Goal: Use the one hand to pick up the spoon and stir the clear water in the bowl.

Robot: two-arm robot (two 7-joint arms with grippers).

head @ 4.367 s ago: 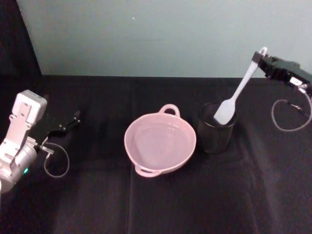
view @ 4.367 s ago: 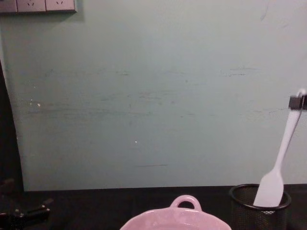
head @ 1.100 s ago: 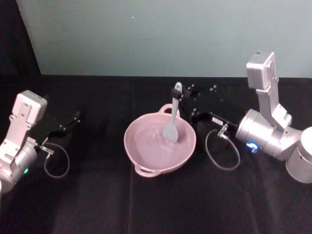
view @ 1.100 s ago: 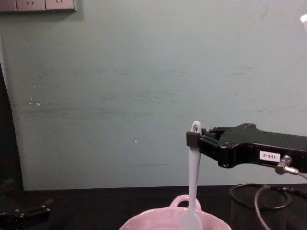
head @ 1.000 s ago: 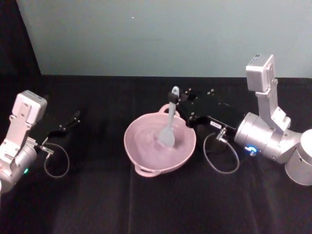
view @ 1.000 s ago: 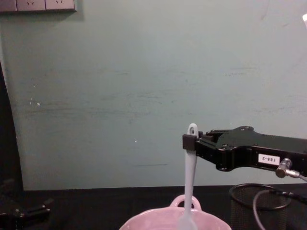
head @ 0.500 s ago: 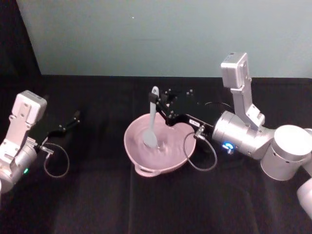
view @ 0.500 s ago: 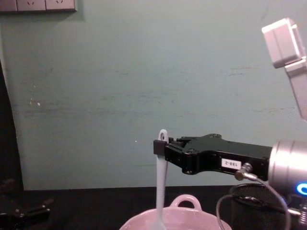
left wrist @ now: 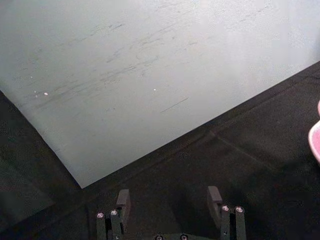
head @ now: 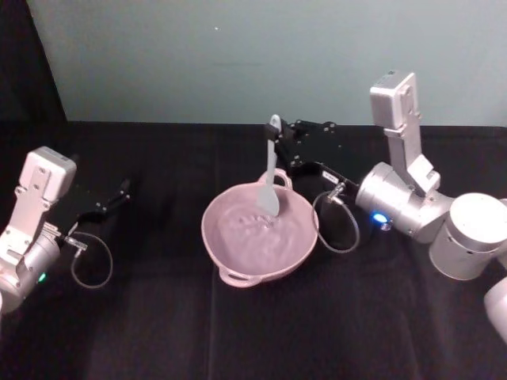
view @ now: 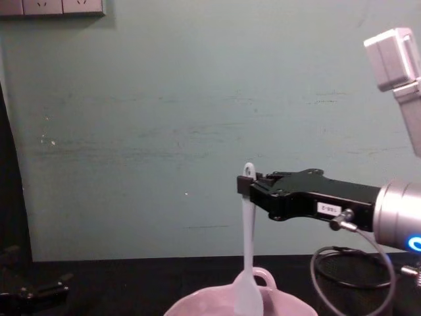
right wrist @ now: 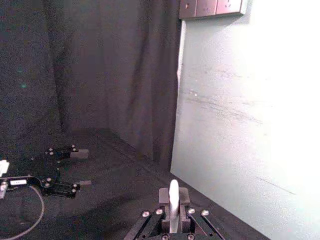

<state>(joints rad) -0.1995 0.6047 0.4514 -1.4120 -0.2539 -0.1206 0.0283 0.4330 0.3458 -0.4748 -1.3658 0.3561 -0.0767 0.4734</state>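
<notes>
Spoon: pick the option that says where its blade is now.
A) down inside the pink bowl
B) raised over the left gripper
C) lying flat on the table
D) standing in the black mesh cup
A: the right gripper holds the spoon upright by its handle end, blade lowered into the bowl.

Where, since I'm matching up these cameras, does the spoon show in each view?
Head view: spoon standing at centre, blade in the bowl, right pincer gripping its top.
Chest view: spoon hanging right of centre, blade dipping into the bowl.
Right wrist view: spoon's handle tip clamped in the right pincer.
Left wrist view: the bowl's pink rim, past the open left pincer.
Shared landmark: the bowl.
</notes>
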